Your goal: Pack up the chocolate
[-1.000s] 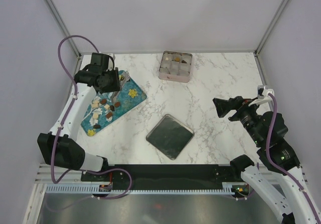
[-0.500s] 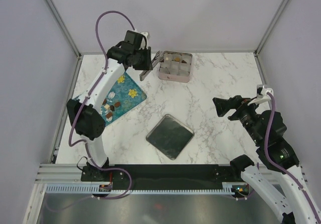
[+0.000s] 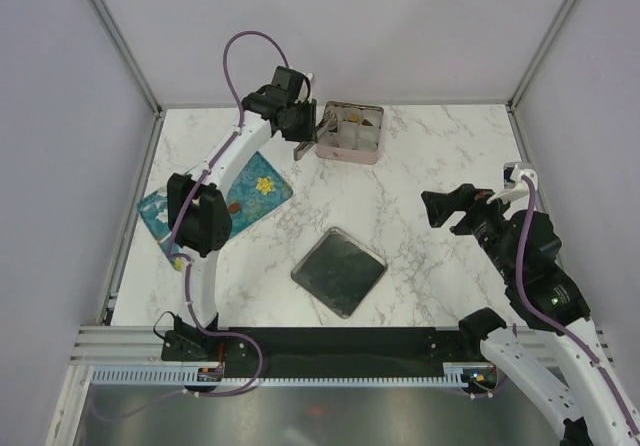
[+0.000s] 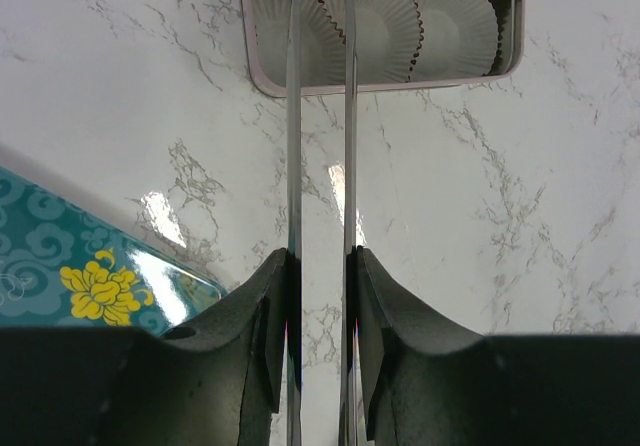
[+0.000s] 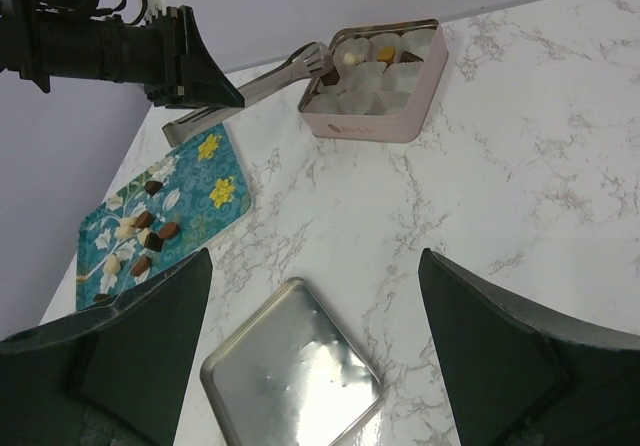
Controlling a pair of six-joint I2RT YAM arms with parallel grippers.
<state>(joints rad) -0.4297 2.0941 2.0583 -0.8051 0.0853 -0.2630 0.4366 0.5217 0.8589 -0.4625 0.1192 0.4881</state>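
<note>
At the far left, well behind the left jaws and off to their side, the teal flowered tray (image 5: 230,166) lies on the bench (image 3: 430,156). Loose chocolate (image 5: 150,234) sits on the tray's near half: dark, reddish-brown and whitish bits strung in a rough line along the tray's length. Each bit is too small to tell which way it points.

The left jaws are clamped around the middle of metal tongs (image 4: 295,146). The two blades run straight ahead from the jaws, narrowly apart, to the pink square tin (image 5: 372,126). Their tips reach into the tin's corner nearest the jaws, where a dark brown piece (image 5: 315,86) lies at the tips; its shape cannot be made out. A few more pieces sit in the paper cups (image 4: 455,26) beyond the tips.

A square metal lid (image 3: 338,271) lies flat on the bench, between the two pairs of jaws and nearer the bases. At the right, the right jaws hang spread wide, holding nothing, well apart from tin and tray.
</note>
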